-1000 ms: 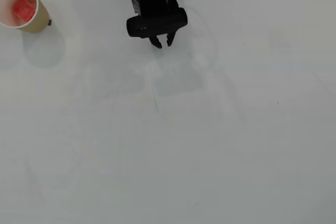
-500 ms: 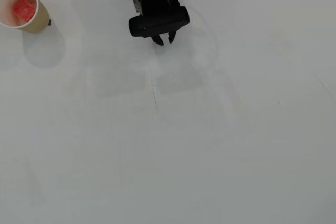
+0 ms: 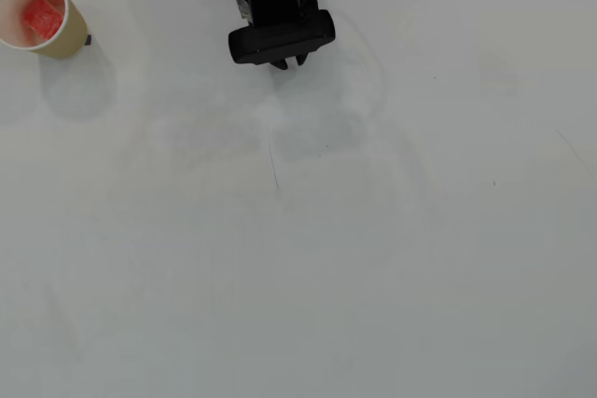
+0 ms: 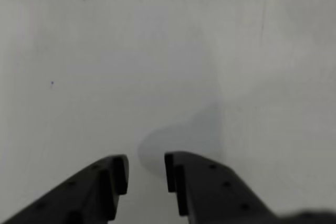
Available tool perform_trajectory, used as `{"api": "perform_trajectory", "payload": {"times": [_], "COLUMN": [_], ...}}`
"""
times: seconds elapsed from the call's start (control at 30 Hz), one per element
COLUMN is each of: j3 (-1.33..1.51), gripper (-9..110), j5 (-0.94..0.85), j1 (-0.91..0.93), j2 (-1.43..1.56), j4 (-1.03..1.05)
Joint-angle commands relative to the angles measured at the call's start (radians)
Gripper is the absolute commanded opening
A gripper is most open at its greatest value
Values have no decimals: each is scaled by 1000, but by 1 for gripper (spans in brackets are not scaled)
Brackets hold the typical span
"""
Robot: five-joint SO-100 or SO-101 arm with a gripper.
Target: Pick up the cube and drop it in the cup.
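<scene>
red cube (image 3: 42,18) in upright cup (image 3: 65,33), claw (image 4: 146,172) empty

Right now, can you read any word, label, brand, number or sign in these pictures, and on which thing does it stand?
No text can be read.
The paper cup shows a plain tan wall.
The red cube inside it bears no marking.
The black gripper and the white table bear no marking either.
</scene>
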Motion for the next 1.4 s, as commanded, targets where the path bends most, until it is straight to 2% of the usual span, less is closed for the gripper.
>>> {"api": "perform_trajectory", "payload": {"times": [0.0, 1.37], "j3": [34, 34], "gripper": [5, 5], "j5": [9, 11], "j1": [21, 58], "j2": [40, 40], "j4": [0, -12]}}
